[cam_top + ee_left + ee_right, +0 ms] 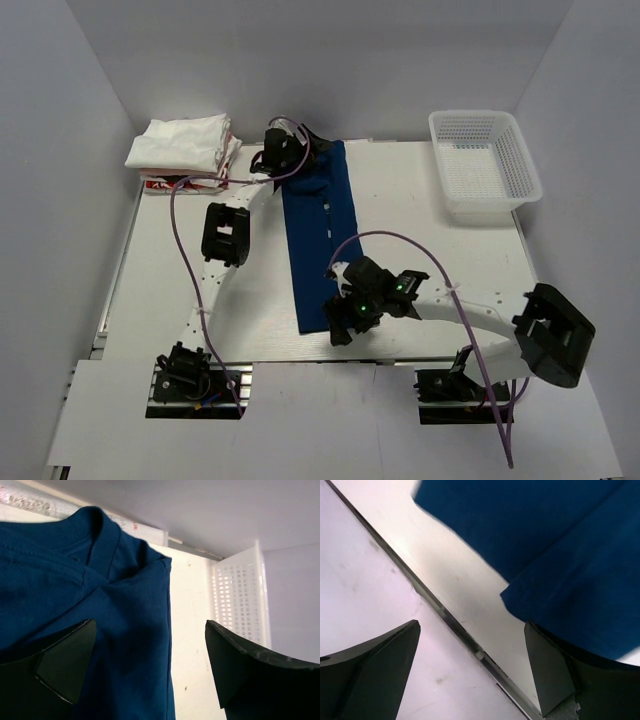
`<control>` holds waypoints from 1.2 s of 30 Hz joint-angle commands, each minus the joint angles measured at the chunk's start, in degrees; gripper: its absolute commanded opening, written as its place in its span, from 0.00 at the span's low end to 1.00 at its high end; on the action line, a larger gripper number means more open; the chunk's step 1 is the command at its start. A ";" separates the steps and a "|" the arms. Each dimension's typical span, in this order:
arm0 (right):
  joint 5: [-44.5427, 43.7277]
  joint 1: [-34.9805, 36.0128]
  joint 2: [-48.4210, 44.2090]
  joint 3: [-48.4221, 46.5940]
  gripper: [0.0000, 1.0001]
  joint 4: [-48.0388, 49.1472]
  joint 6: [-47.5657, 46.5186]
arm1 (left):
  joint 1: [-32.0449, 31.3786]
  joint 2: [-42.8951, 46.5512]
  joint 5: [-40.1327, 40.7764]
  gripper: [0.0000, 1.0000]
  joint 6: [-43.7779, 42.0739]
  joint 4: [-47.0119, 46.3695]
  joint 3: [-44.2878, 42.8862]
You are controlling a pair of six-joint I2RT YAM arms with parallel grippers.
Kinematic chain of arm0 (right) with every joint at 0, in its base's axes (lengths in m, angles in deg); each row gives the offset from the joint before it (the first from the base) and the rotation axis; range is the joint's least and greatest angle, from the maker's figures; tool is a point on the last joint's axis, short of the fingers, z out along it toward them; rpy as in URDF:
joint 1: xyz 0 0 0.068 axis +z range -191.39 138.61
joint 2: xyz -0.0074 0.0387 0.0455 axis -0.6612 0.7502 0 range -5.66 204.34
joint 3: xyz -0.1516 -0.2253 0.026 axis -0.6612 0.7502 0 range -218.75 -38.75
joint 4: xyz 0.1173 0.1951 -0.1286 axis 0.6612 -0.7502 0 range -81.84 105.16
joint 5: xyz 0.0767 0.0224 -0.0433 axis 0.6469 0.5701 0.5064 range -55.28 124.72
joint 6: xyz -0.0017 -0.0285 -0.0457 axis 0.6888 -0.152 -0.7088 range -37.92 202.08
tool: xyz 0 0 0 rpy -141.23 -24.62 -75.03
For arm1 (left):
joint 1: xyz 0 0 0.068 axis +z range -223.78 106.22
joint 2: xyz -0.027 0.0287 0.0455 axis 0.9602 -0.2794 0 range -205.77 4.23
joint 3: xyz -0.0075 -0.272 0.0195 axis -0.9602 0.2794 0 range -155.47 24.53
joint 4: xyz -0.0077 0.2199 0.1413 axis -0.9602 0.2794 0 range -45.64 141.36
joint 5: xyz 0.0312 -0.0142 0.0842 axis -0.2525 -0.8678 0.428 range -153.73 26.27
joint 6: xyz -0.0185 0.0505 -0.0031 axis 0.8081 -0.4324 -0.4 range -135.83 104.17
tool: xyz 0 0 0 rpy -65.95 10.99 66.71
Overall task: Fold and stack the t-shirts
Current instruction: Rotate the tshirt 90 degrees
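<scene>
The navy shirt (320, 235) lies mid-table as a long strip, left gripper (150, 665) at its 12 o'clock collar, right gripper (470, 665) at its 6 o'clock hem, both wide and empty, likely readying an endwise fold.

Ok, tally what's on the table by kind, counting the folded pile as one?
Navy t-shirt: 1
Pile of folded t-shirts: 1
White mesh basket: 1
Total: 3

Navy t-shirt (318, 240): matt, soft knit cloth. Basket (487, 207): white plastic mesh. Table (430, 270): smooth, white, matt.
</scene>
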 commanded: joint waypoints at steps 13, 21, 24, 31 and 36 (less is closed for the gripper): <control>-34.25 -1.81 -15.54 -2.52 0.90 1.58 15.57 | -3.24 47.07 5.56 1.00 -17.06 22.68 19.29; -29.45 -8.39 -14.93 2.40 0.90 1.05 17.08 | -5.97 74.66 4.86 1.00 -15.41 19.41 67.68; -23.81 -11.73 -15.54 5.04 0.90 0.52 16.82 | -8.33 83.35 6.08 1.00 -14.88 23.83 79.75; -7.38 -14.82 -16.34 8.64 0.90 1.66 10.07 | -12.82 97.95 2.92 1.00 -14.88 34.66 97.85; -4.47 -15.70 -15.55 10.14 0.90 1.93 9.34 | -15.71 102.29 -0.15 1.00 -10.32 30.82 109.28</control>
